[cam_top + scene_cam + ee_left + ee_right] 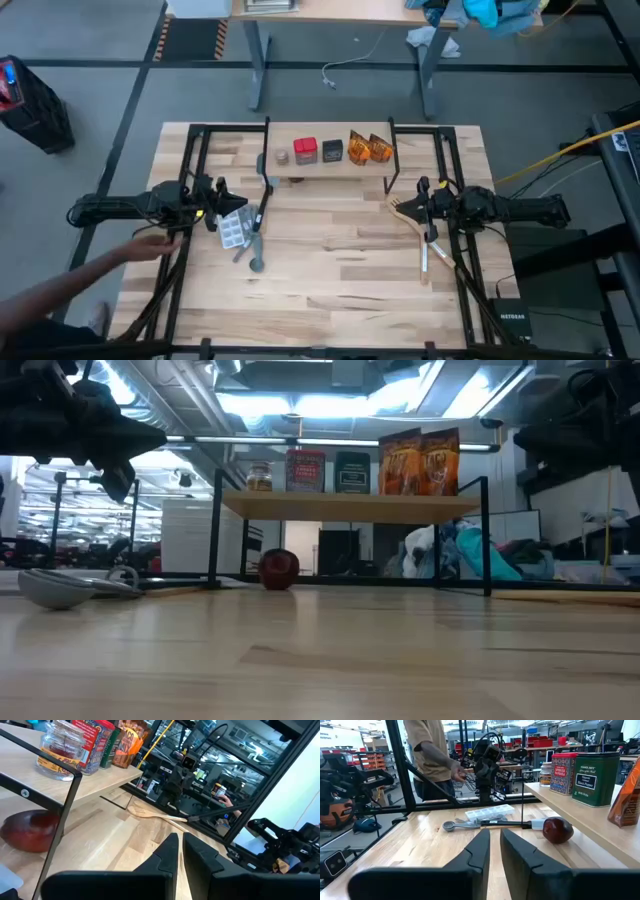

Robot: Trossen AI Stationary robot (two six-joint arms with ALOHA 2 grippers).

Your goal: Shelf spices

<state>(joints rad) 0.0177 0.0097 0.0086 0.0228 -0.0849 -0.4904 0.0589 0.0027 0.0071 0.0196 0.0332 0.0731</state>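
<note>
High view: the spices line the light-wood shelf near the table's far edge. Low view: crinkly packets stand upright — a glossy red apple beneath. Wrist views: left gripper and right gripper both nearly clenched, empty.

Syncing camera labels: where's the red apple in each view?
High view: the apple peeks out at the shelf's near edge.
Low view: apple on the table under the shelf, toward its left.
Left wrist: below the shelf corner.
Right wrist: beside the shelf edge.
Shared landmark: the red box.
</note>
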